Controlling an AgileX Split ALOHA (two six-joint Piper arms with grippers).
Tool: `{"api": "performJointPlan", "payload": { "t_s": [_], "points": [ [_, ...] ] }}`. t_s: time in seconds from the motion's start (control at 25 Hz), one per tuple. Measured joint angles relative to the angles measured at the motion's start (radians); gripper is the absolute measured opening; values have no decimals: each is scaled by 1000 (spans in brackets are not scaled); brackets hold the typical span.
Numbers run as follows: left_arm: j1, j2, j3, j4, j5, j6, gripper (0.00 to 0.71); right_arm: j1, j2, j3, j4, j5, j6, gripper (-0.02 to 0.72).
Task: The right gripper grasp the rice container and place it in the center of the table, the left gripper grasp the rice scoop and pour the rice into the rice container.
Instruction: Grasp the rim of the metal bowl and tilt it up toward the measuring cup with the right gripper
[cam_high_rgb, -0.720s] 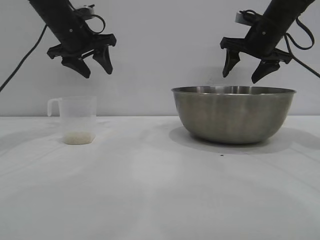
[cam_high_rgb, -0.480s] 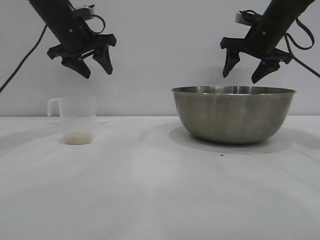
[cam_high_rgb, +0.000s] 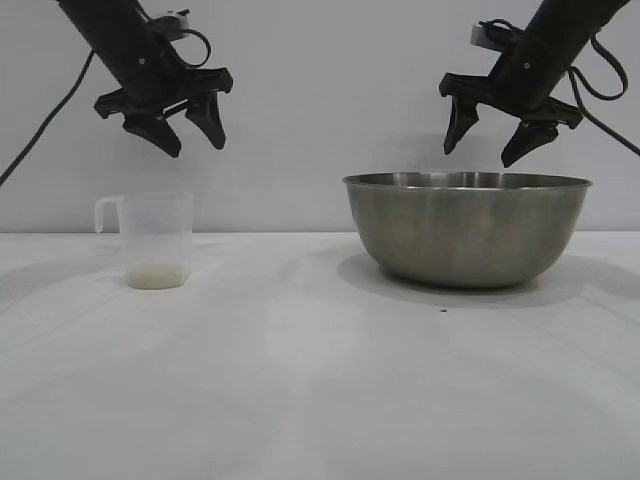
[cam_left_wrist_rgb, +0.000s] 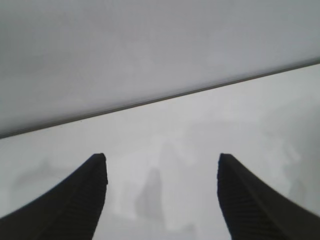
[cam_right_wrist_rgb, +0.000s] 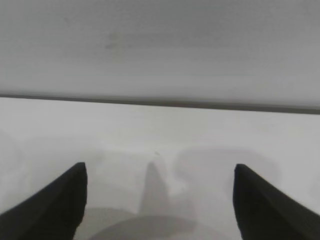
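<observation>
Rice (cam_high_rgb: 157, 274) is sitting low in the rice scoop (cam_high_rgb: 155, 240) at table left, the left gripper (cam_high_rgb: 193, 142) hanging above it, fingers spread and empty. Right gripper (cam_high_rgb: 484, 152) is hovering wide open just over the rice container's (cam_high_rgb: 466, 228) rim, at table right.

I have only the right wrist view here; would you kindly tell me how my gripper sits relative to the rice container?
Observer: The right gripper hovers open just above the far rim of the rice container.
Operator: Thank you. Where does the container stand?
Observer: Upright on the table, right of its centre.
Operator: And the scoop?
Observer: The rice scoop stands upright at the table's left, below the open left gripper.
</observation>
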Motion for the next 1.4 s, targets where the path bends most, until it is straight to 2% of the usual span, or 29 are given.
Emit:
{"api": "performJointPlan", "payload": {
  "t_s": [0.2, 0.44, 0.72, 0.92, 1.08, 1.4],
  "points": [
    [0, 0, 0, 0, 2, 0, 453, 0, -24, 0, 0, 56, -2, 545],
    [0, 0, -34, 0, 37, 0, 453, -3, -125, 0, -49, 144, 18, 545],
    [0, 0, -81, -10, 47, -1, 453, -27, -171, -2, -109, 377, 97, 545],
    [0, 0, -81, -18, 52, -1, 453, -28, -171, -2, -135, 493, 140, 545],
    [0, 0, -81, -23, 52, -1, 453, -28, -171, -2, -161, 517, 163, 545],
    [0, 0, -81, -23, 52, -2, 453, -28, -167, 25, -165, 517, 169, 545]
  ]
}}
